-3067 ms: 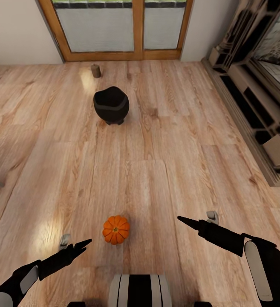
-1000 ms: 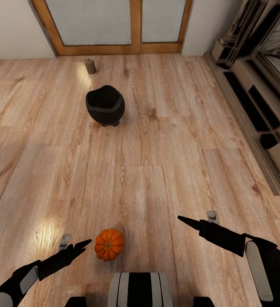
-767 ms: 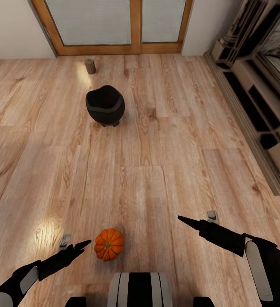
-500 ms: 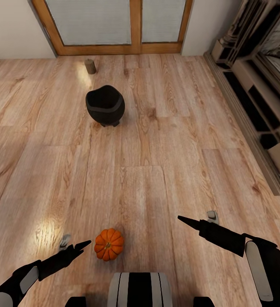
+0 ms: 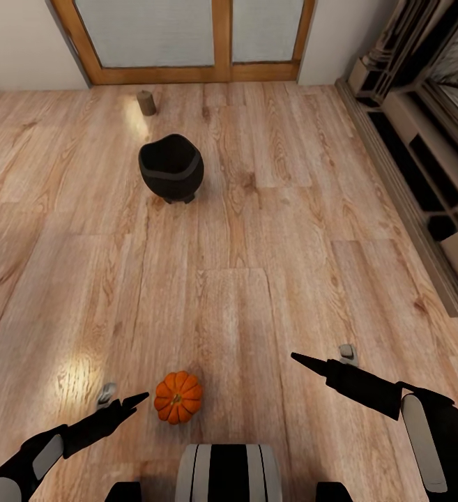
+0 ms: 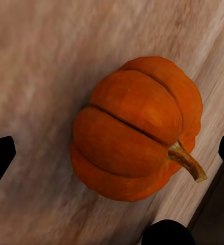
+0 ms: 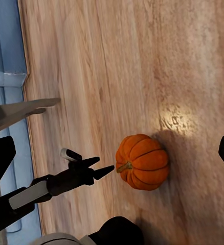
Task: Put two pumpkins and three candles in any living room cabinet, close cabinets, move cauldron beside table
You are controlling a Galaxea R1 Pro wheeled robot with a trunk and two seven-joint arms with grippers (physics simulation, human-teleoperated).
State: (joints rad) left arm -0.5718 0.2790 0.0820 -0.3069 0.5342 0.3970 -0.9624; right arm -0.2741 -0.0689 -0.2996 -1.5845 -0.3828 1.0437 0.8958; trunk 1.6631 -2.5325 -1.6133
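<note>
Left end effector (image 5: 125, 403), fingers spread wide, hovers just beside the pumpkin (image 5: 178, 397) on the floor (image 5: 256, 230), which I judge to be my grasp target; right end effector (image 5: 319, 359) waits open, well apart.

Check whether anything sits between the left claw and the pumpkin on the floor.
Nothing visible does. The left claw points at the pumpkin from just beside it, with only bare wood floor between them. The cauldron and a candle stand far off, towards the window.
</note>
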